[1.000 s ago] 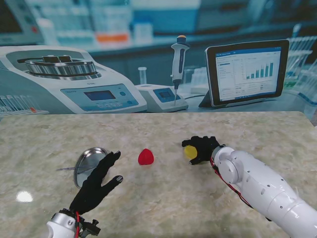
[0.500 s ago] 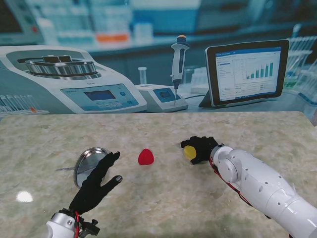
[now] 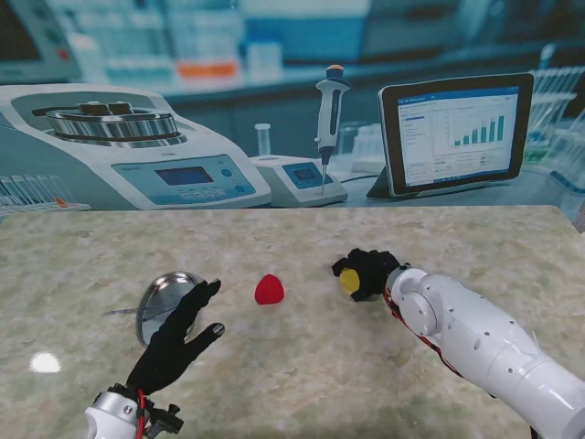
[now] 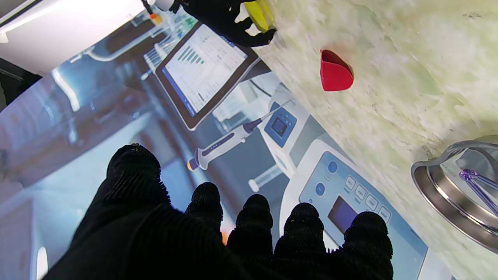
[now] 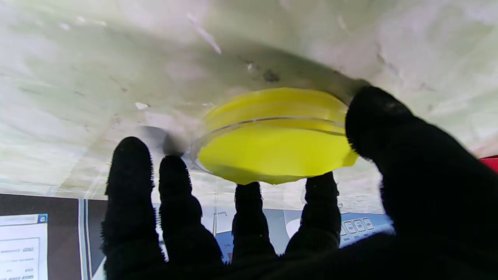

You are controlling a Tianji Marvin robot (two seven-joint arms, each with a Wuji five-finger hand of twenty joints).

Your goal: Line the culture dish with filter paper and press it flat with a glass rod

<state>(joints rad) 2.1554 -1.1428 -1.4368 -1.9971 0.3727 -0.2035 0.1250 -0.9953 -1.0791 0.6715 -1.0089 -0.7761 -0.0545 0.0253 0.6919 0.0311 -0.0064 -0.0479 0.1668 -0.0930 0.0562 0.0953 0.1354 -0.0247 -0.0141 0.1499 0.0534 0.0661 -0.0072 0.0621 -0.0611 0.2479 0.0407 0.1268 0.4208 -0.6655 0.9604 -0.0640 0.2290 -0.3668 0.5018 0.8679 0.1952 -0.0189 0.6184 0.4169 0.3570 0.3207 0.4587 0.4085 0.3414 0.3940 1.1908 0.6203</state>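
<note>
Right now the right hand (image 3: 367, 273) has its fingers (image 5: 249, 210) and thumb curled around a clear culture dish (image 5: 272, 140) with yellow filter paper in it, apparently clamped at the rim; can't tell whether the dish is lifted or on the table (image 3: 302, 366). Left hand (image 3: 178, 338) is flat, fingers spread, holding nothing, palm turned inward. Glass rod (image 4: 480, 186) lies across a shiny metal dish (image 3: 163, 302) beside the left fingers, long axis roughly left-right, so the left hand is nearer to it. Small red cup (image 3: 269, 289) sits between the hands. My read: paper still needs pressing; the rod pickup is what's left.
</note>
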